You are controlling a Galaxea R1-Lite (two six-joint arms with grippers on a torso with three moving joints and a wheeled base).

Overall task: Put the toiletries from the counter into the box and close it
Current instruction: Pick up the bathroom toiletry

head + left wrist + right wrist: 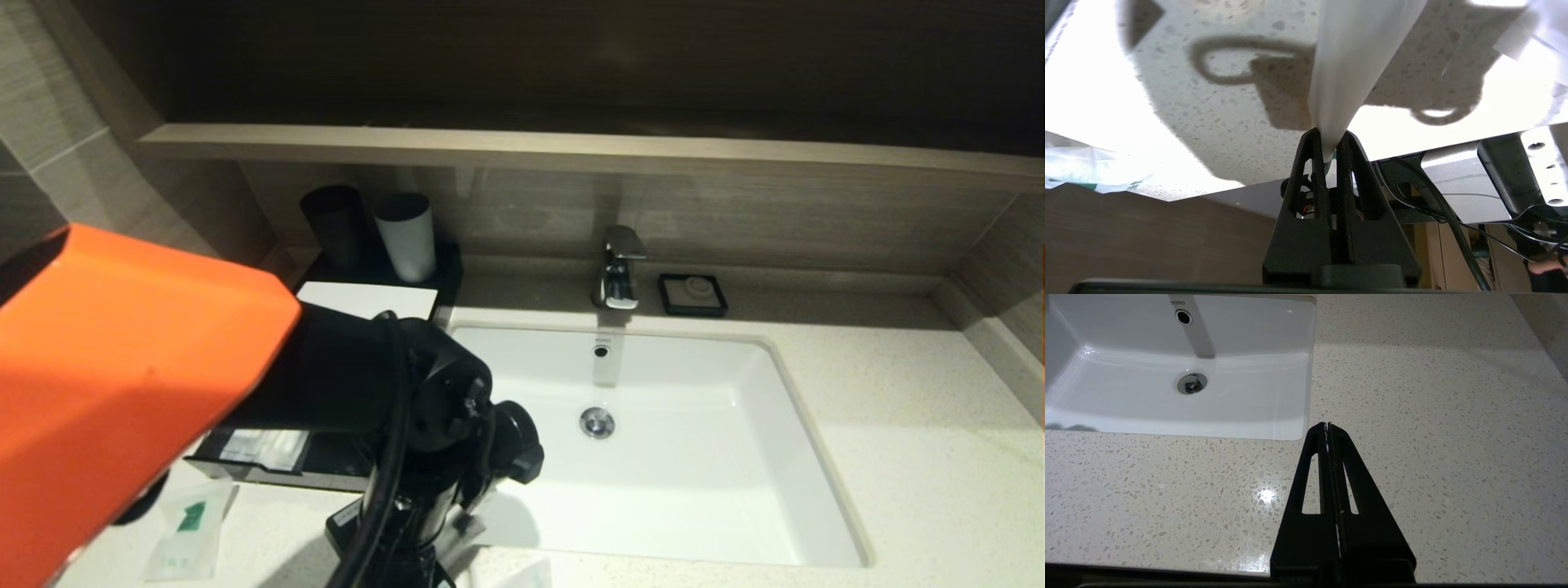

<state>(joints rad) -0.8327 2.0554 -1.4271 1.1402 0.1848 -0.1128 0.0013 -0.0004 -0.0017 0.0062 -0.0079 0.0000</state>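
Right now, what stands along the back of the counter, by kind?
Cups: 2, black and white
Box: 1
Tap: 1
Soap dish: 1
Total: 5
Left gripper is shut on a sachet above the counter; right gripper is shut, idle beside the basin.

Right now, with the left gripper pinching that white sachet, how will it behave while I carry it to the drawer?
Probably floppy: the sachet fans out wide from the left gripper, which pinches only a narrow edge. It looks thin and light, so it may swing or fold. The smooth film might slip if jerked.
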